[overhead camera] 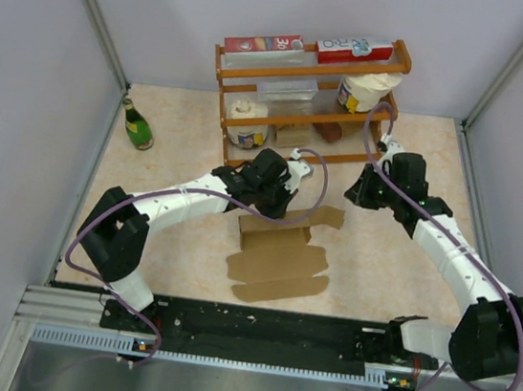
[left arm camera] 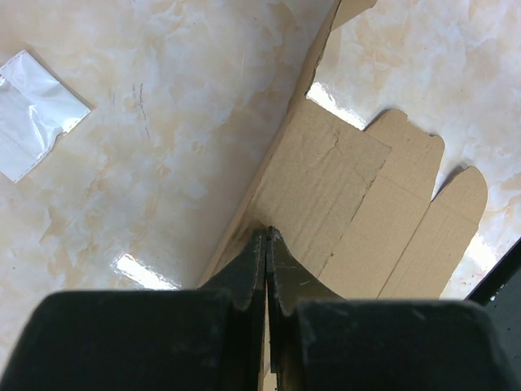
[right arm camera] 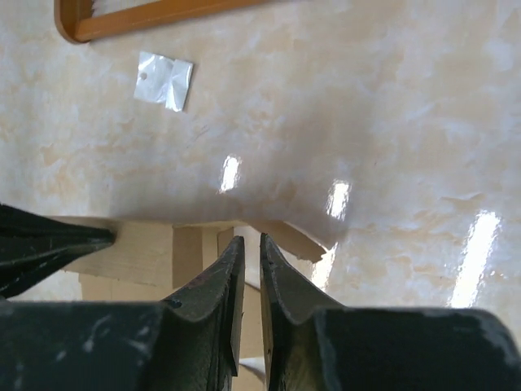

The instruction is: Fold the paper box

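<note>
Cardboard taking shape: your paper box (overhead camera: 280, 261), a plain brown die-cut sheet with rounded flaps, lies partly folded on the marbled beige tabletop (overhead camera: 172, 145). Its far end is under the left claw (overhead camera: 264, 191) and the rest stretches back toward the arm bases.

Well to the left of that claw stands a green glass bottle (overhead camera: 137, 126), out of the way. The left claw's fingers are pressed fully together, tips down on the sheet's long edge. The pictures do not show whether they pinch the board or only pin it. That edge stands well up off the table, so the step in hand reads as a fold well under way. A small white plastic scrap (left arm camera: 37, 110) lies to the left of the closed tips, apart from the sheet.

Your right claw (right arm camera: 247, 248) hovers with a narrow gap between its fingers and nothing in it, a corner flap just ahead and below.

The next move likely calls for lowering it onto that flap and creasing against the left claw's hold. There is bare table to the right of the right claw. Beyond both claws the wooden shelf rack (overhead camera: 304, 95) stands near, so keep lifts short.
</note>
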Controlling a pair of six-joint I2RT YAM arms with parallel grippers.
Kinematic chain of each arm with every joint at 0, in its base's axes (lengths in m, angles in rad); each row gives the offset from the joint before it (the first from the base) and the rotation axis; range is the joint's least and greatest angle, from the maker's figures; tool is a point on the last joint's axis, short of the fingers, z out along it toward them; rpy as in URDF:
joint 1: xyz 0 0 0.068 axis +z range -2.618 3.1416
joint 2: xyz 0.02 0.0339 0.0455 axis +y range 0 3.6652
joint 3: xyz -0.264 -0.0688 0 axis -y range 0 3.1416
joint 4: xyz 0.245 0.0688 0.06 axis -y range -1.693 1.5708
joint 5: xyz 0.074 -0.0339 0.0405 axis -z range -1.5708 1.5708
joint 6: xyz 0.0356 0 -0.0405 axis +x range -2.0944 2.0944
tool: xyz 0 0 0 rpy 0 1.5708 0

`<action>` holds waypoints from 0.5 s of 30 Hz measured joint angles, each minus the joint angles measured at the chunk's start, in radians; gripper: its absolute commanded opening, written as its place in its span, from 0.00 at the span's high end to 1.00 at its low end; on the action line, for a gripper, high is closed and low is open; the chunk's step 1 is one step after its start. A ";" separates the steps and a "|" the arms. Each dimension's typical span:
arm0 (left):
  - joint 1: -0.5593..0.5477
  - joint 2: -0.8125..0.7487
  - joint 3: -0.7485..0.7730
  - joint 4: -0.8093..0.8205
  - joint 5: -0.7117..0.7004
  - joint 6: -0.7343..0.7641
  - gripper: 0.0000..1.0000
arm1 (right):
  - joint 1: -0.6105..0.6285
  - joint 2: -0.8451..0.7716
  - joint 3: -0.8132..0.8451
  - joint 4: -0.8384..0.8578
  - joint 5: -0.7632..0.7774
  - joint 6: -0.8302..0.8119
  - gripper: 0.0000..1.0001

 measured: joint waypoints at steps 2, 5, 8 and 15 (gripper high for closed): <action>0.000 0.000 0.000 0.000 0.000 0.000 1.00 | -0.002 0.025 0.031 -0.012 0.018 -0.002 0.91; 0.000 0.000 0.000 -0.001 0.000 0.000 1.00 | -0.005 0.096 0.076 -0.009 0.029 -0.010 0.92; 0.000 0.000 0.000 -0.001 0.000 0.000 1.00 | -0.006 0.182 0.097 0.003 0.032 -0.018 0.92; 0.000 0.000 0.000 -0.002 -0.003 0.000 1.00 | -0.006 0.312 0.100 0.005 0.031 -0.038 0.92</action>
